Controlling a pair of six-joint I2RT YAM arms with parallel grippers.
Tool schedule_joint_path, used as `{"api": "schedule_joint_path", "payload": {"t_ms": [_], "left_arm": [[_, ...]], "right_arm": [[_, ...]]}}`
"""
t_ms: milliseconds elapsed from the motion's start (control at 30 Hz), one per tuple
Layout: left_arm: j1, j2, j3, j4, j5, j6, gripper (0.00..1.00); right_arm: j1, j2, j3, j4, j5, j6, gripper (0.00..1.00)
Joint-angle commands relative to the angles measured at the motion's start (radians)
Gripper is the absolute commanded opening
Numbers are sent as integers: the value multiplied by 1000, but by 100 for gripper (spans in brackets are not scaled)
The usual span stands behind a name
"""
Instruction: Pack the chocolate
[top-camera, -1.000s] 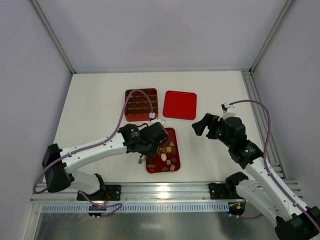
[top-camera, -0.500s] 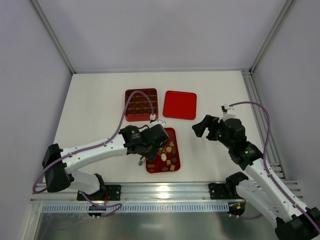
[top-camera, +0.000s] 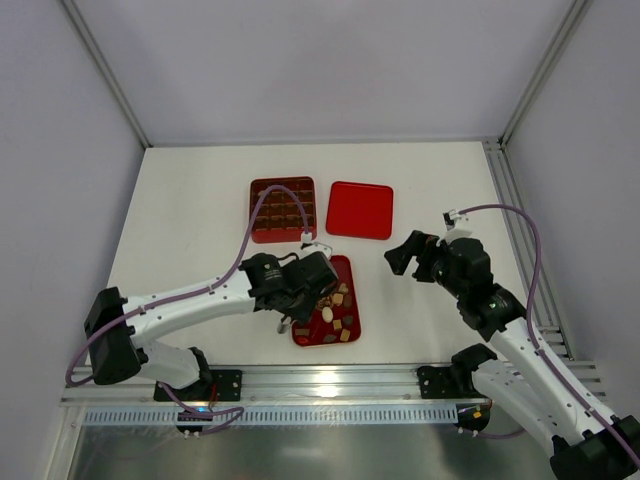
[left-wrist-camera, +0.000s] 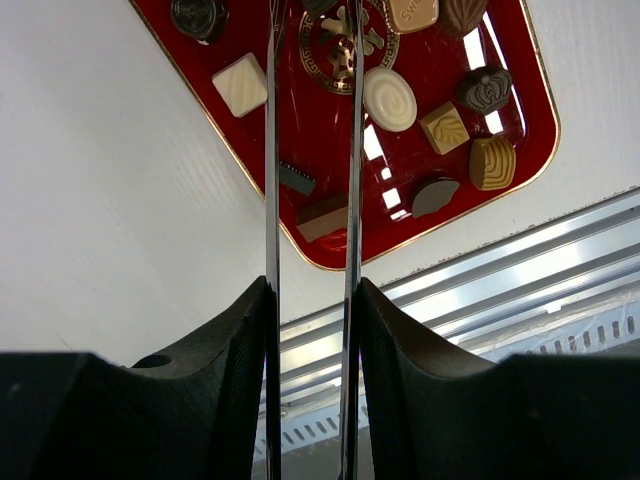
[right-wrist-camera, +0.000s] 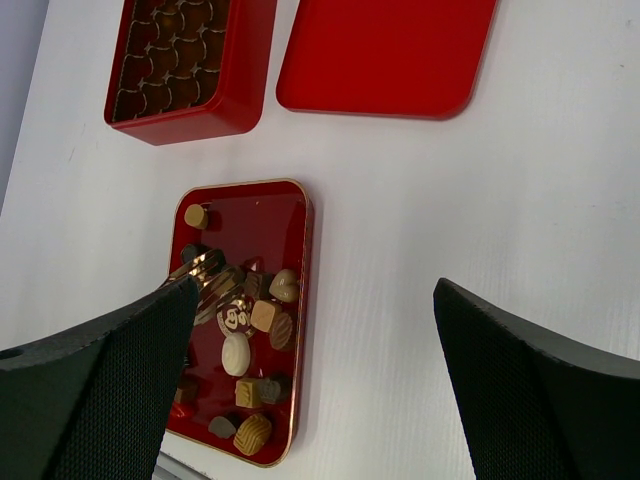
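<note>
Loose chocolates (right-wrist-camera: 250, 330) lie in the gold-rimmed red tray (left-wrist-camera: 250, 150) near the front rail; mixed dark, tan and cream pieces, scattered. The tray serves as the supply. The red grid box (right-wrist-camera: 200, 120) sits beyond it with the flat red lid (right-wrist-camera: 385, 50) set off just beside it, so the cells are exposed for loading. Cannot tell from here whether any cell is filled.

Left gripper (left-wrist-camera: 316, 60) hangs directly over the tray. Its long thin metal blades run nearly parallel with a narrow gap, a setting suited to pinching one small piece. The blade tips run out of the wrist view, so I cannot tell whether a piece is held. A cream swirl round (left-wrist-camera: 390, 98) lies just outside the right blade; a layered bar (left-wrist-camera: 322, 218) lies between the blades lower down.

Right gripper (right-wrist-camera: 318, 290) hovers off to the tray's right; fingers spread wide, nothing between them. Judged to be parked clear of the left arm's working space.

Judgement: picking step under way; nearly all pieces appear unpacked.
</note>
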Motion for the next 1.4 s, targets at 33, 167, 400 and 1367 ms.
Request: {"api": "schedule_joint_path", "payload": {"t_ms": [33,167,400,1367], "left_arm": [[-6,-16,-7,35,-12,-18,39],[-6,-3,-8,40,-23,-20,39],[-6,9,-4,44,-26,-14,38],[138,-9,201,-21,-84,119,24]], "right_arm": [[2,-15,-5,27,13,10,100],[4,-15,-6,29,11,12,100],[2,-19,-6,26,11,12,100],[4,-10,12,20,13,-2,100]]}}
